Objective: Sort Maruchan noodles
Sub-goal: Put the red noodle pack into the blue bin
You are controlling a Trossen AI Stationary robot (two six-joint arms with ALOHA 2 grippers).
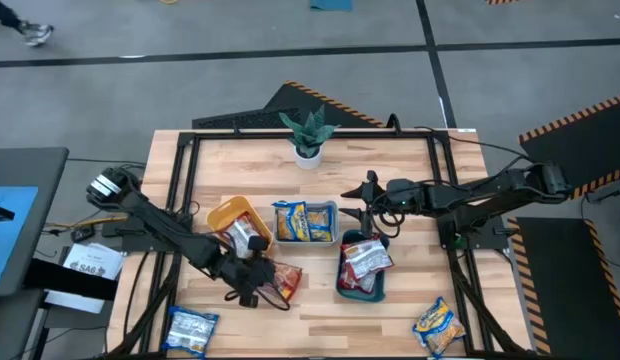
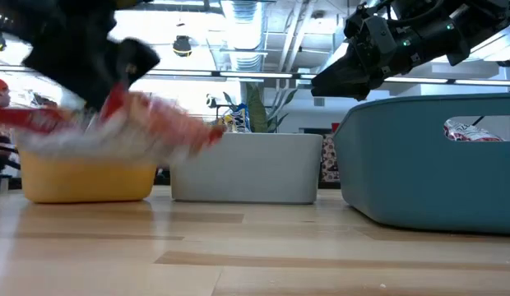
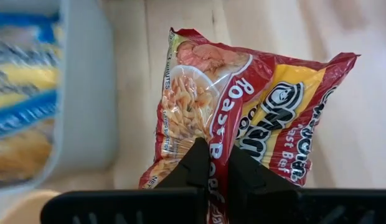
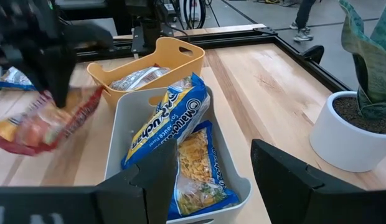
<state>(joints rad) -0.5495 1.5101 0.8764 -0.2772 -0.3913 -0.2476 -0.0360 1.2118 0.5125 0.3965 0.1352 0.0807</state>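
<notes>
My left gripper (image 1: 252, 275) is shut on an orange-red noodle packet (image 3: 243, 112) near the table's front, just nearer than the orange tray (image 1: 230, 213). That tray holds a silver packet (image 1: 240, 235). The grey tray (image 1: 335, 222) holds yellow-and-blue packets (image 4: 174, 124). Silver-and-red packets (image 1: 365, 260) lie in the teal tray (image 1: 342, 285). Two loose packets rest flat on the table, one at the front left (image 1: 190, 328) and one at the front right (image 1: 438, 325). My right gripper (image 4: 211, 180) is open and hovers above the gap between the grey and teal trays. My left gripper pinches the orange-red packet between its two fingers (image 3: 196, 165) at the edge nearest the wrist (image 3: 219, 155). It comes from above, slanting down. The packet hangs below the fingers, lifted off the table, in front of the orange tray (image 2: 90, 177).
A potted plant (image 1: 308, 135) stands at the table's far middle. The three trays sit in a row across the centre. A dark frame (image 1: 180, 190) runs along the table's edges. Bare wood (image 1: 310, 310) lies between the two loose packets at the front.
</notes>
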